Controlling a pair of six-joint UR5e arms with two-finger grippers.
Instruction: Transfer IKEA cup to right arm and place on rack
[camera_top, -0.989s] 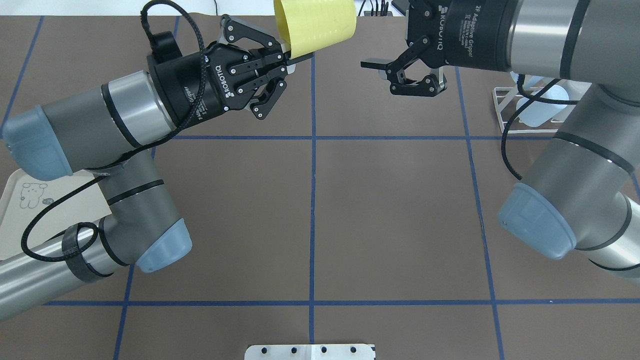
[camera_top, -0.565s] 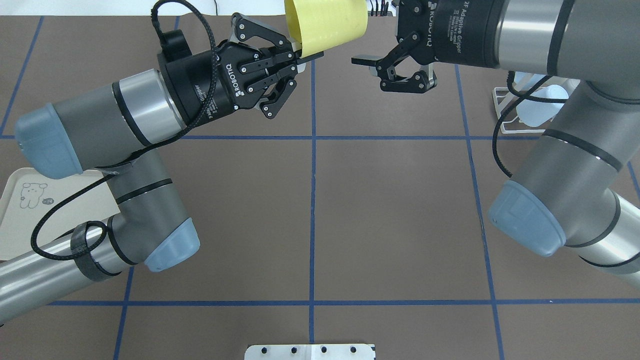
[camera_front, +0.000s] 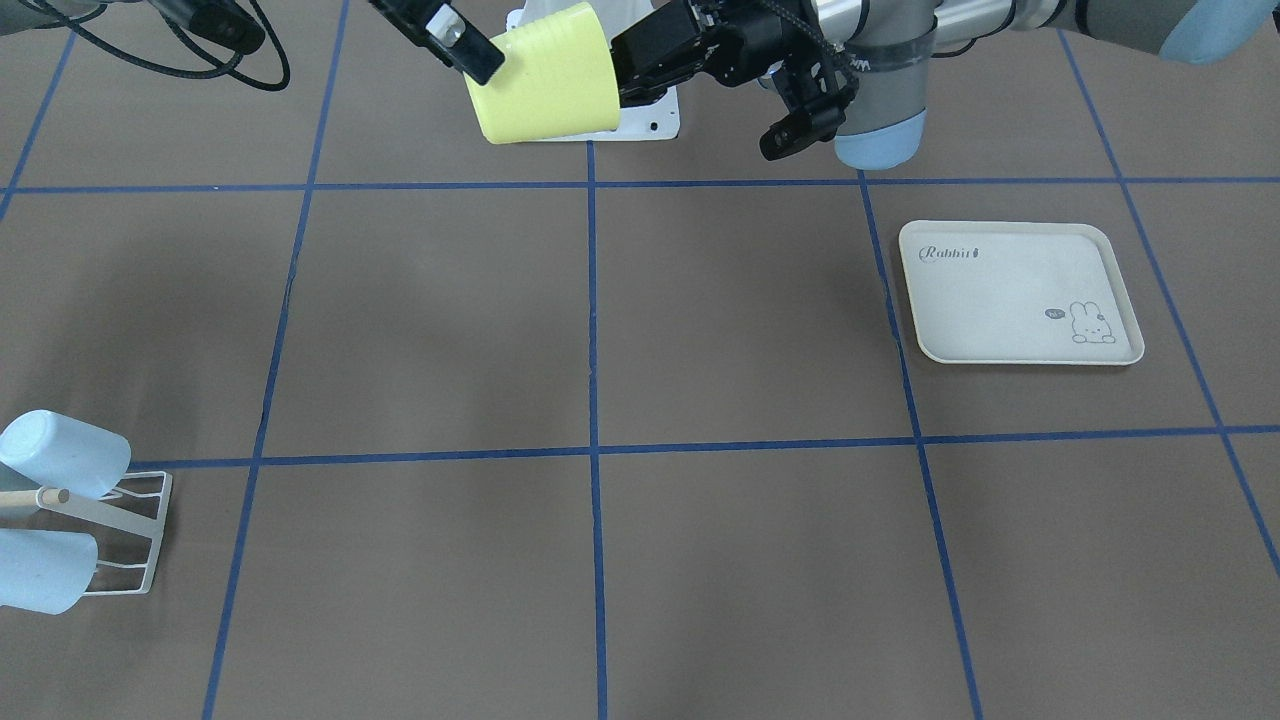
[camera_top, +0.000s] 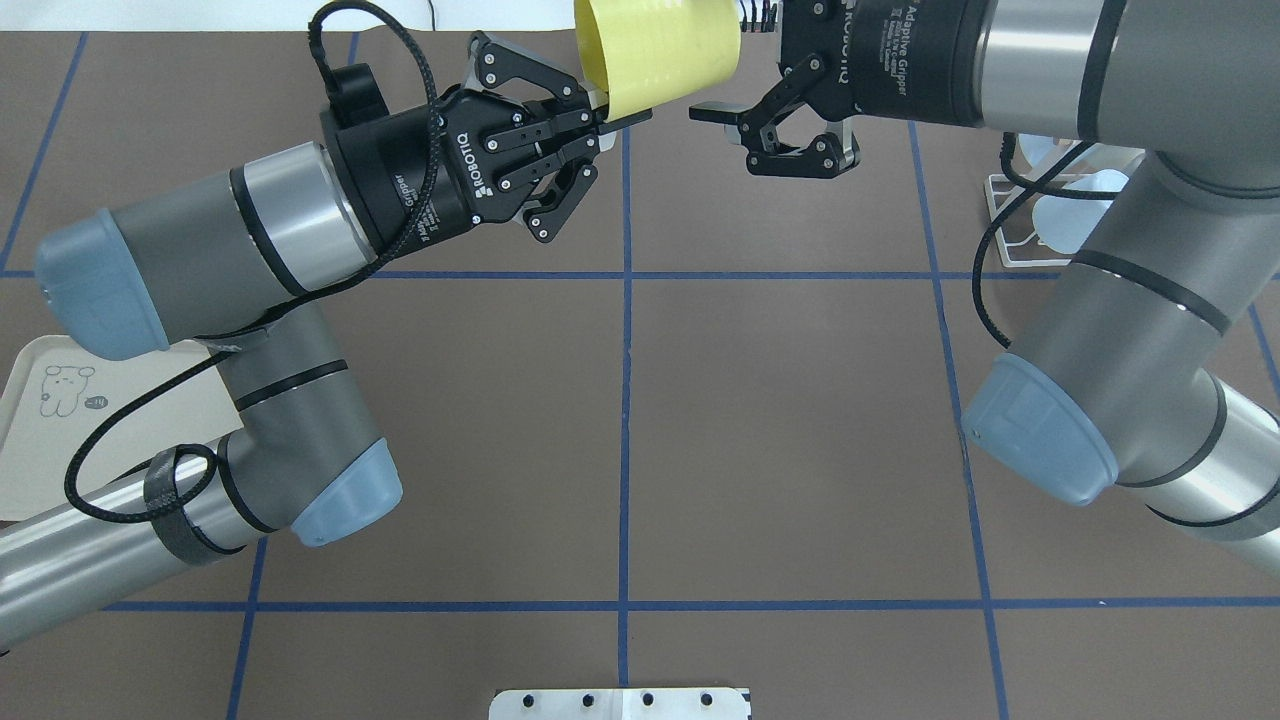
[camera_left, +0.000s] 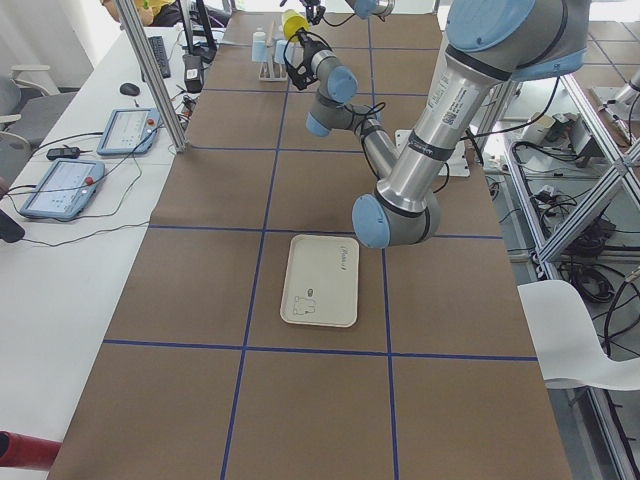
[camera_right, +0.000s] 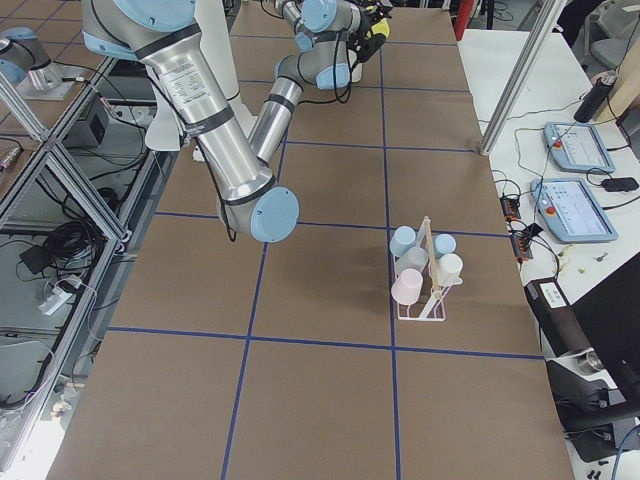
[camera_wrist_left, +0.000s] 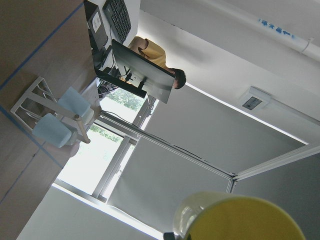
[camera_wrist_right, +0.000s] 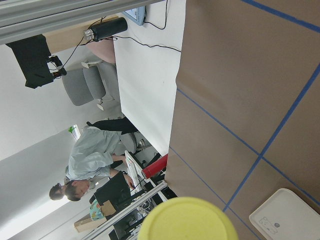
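Cup (camera_top: 655, 45) raised in left pincer (camera_top: 615, 108), right pincer (camera_top: 712, 82) spread

The overhead camera looks down on the table (camera_top: 800, 420) from one long edge, the front-facing one steeply from the opposite edge; two side cameras look along it from either end. Both wrist cameras sit close to the yellow cup (camera_top: 655, 50), which every view shares.

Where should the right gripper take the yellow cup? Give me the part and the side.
Probably the side wall near the closed base, coming from the robot's right. The yellow cup lies sideways, base toward the open right gripper, while the left gripper pinches its rim.
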